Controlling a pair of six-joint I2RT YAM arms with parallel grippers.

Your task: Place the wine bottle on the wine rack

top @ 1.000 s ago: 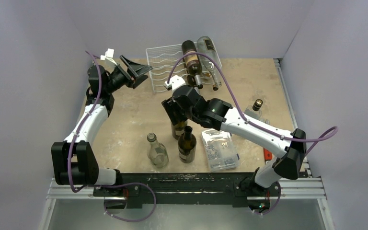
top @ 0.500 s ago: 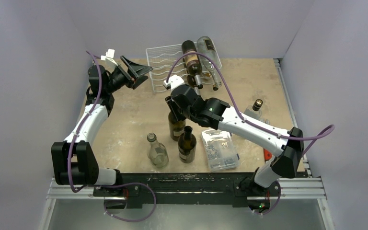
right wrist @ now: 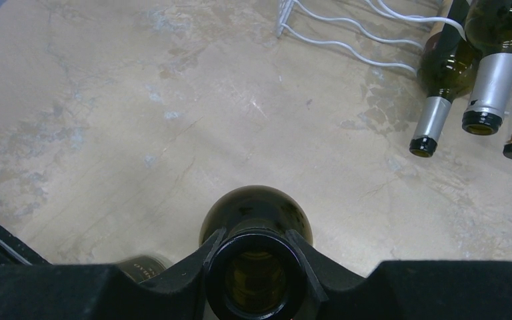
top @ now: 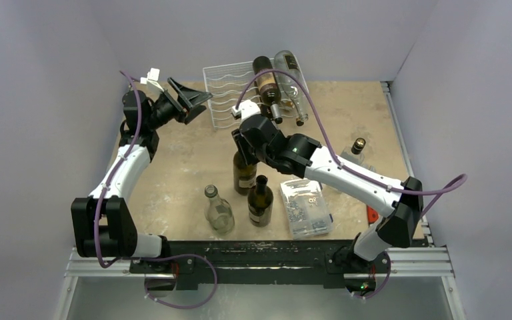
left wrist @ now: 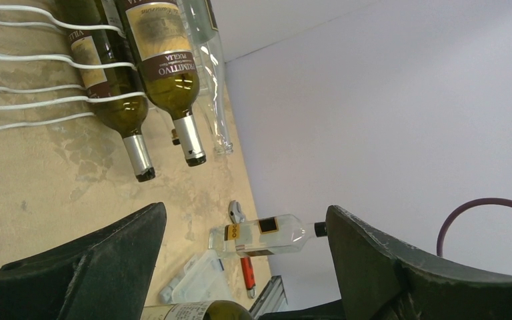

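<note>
A dark green wine bottle stands upright mid-table. My right gripper is shut on its neck from above. In the right wrist view both fingers press the neck just under the open mouth of the bottle, with the gripper centred on it. The white wire wine rack lies at the back. Two dark bottles and a clear one lie on its right side. My left gripper hangs open and empty left of the rack, its fingers wide apart. The rack's wires show at its upper left.
A clear empty bottle and a dark brown bottle stand near the front edge. A clear plastic box of small parts lies to their right. At the right edge stand a clear square bottle and a red tool.
My right gripper has closed round the green bottle's neck and its wrist has shifted slightly toward the rack. The left arm has stayed put.
</note>
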